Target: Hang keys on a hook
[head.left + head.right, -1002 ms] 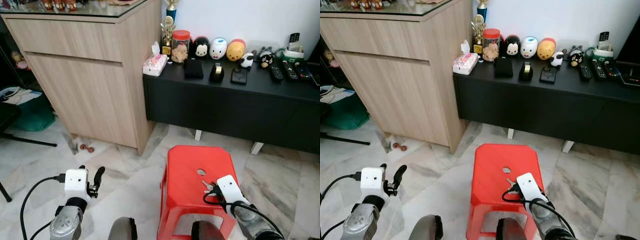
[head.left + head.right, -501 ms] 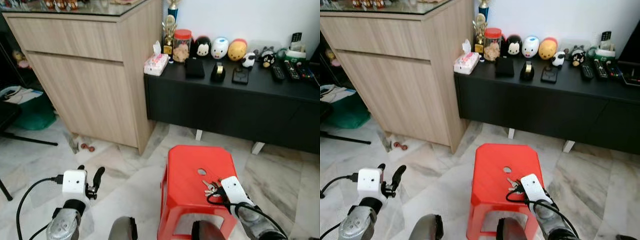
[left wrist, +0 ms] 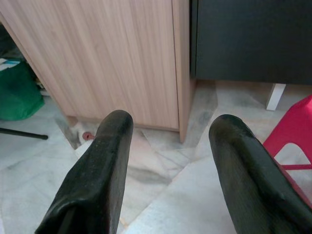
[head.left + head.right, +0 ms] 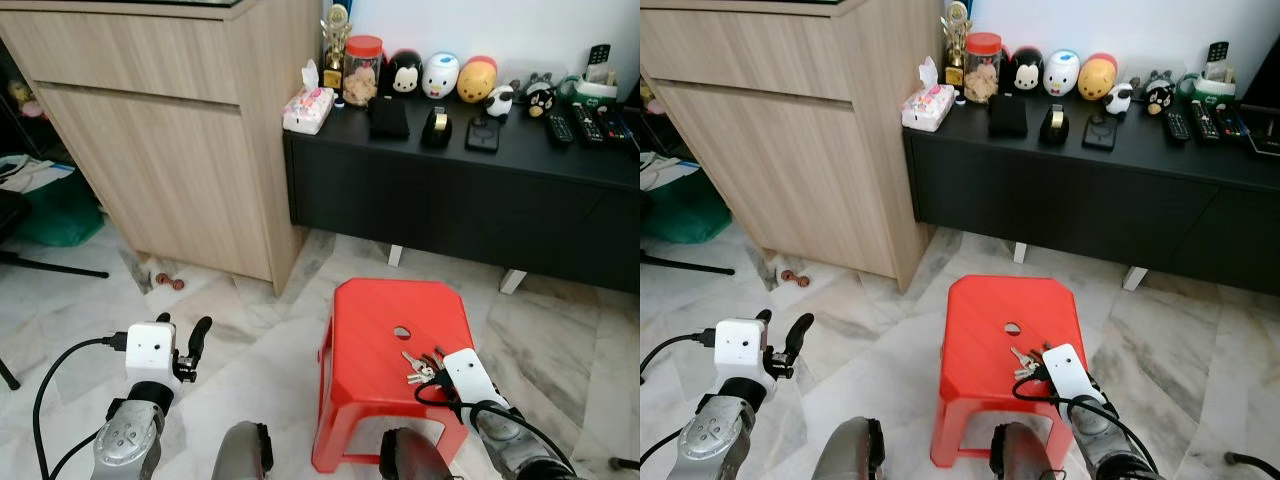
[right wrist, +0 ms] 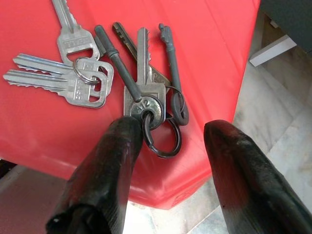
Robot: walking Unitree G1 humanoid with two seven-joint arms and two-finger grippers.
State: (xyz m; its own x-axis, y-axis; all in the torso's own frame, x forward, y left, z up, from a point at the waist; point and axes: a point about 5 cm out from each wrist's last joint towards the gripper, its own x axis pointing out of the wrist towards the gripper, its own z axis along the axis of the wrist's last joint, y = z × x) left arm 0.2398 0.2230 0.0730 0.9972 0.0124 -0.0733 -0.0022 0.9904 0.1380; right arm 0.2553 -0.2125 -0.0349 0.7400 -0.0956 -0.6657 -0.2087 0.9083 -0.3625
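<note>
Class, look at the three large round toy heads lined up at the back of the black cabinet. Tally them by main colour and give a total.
black toy head: 1
white toy head: 1
yellow toy head: 1
Total: 3

A red plastic stool [image 4: 400,350] stands on a marble floor [image 4: 250,330] before a low black cabinet [image 4: 460,200] lined with character figurines [image 4: 440,75], a jar [image 4: 361,70], a tissue pack [image 4: 307,108] and remote controls [image 4: 585,125], beside a wooden sideboard [image 4: 170,150].
</note>
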